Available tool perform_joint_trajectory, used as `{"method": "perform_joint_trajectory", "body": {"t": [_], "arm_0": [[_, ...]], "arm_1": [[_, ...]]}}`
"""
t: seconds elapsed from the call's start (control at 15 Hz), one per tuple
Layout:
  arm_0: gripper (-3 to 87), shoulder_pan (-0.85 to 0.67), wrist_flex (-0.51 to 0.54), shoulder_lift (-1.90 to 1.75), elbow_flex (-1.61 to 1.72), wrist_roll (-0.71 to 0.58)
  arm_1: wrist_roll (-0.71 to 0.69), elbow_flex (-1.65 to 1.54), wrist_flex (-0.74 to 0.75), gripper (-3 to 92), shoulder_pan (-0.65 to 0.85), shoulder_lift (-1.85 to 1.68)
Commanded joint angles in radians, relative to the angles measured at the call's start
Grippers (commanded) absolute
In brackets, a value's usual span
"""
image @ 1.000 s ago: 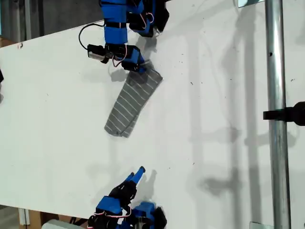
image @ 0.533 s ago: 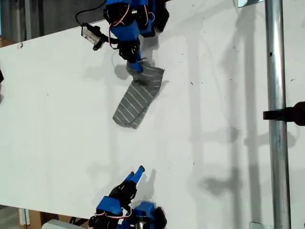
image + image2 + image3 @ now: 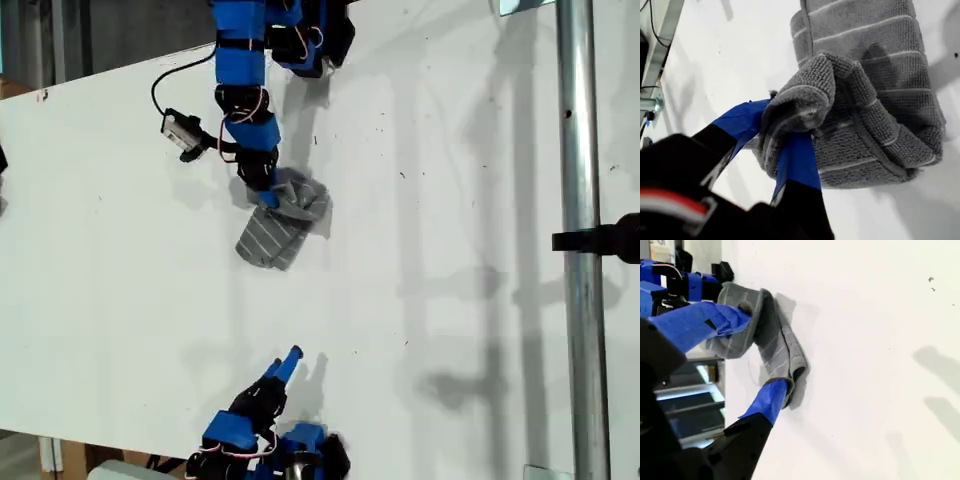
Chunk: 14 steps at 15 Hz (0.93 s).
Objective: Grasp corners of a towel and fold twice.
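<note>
White surface (image 3: 450, 250) runs across the exterior view, the towel (image 3: 283, 222) bunched upper-centre. Watch for a lopsided fold — your first gripper (image 3: 790, 132) pinches a thick wad, not one corner. Your second gripper (image 3: 747, 352), jaws spread and holding nothing, faces the towel from well apart.

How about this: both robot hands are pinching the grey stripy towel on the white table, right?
Not both. Only my first hand is pinching the grey stripy towel on the white table. My second hand is open and well apart from the towel, as the exterior view shows.
</note>
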<state>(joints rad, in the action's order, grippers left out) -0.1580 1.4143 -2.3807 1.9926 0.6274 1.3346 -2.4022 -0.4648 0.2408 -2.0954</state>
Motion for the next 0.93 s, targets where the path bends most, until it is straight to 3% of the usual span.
{"method": "perform_joint_trajectory", "body": {"t": [0.0,0.07,0.13,0.2,0.27,0.53,0.87], "arm_0": [[22.6,0.011,-0.015,0.009,-0.029,0.009],[22.6,0.012,-0.018,0.015,-0.028,0.009],[22.6,0.014,-0.02,0.023,-0.028,0.011],[22.6,0.015,-0.021,0.028,-0.028,0.014],[22.6,0.015,-0.025,0.028,-0.021,0.018],[22.5,0.017,-0.057,0.02,0.014,0.021],[17.2,0.035,-0.23,-0.259,0.285,0.081]], "arm_1": [[-0.043,0.158,0.104,-0.2,0.02,0.132],[-0.069,0.199,0.14,-0.2,0.034,0.181],[-0.087,0.232,0.158,7.2,0.052,0.199],[-0.13,0.27,0.153,49.2,0.064,0.196],[-0.137,0.287,0.149,52.9,0.087,0.164],[-0.202,0.325,0.017,52.9,0.187,0.0],[-0.172,0.021,-0.391,52.7,0.152,-0.529]]}}
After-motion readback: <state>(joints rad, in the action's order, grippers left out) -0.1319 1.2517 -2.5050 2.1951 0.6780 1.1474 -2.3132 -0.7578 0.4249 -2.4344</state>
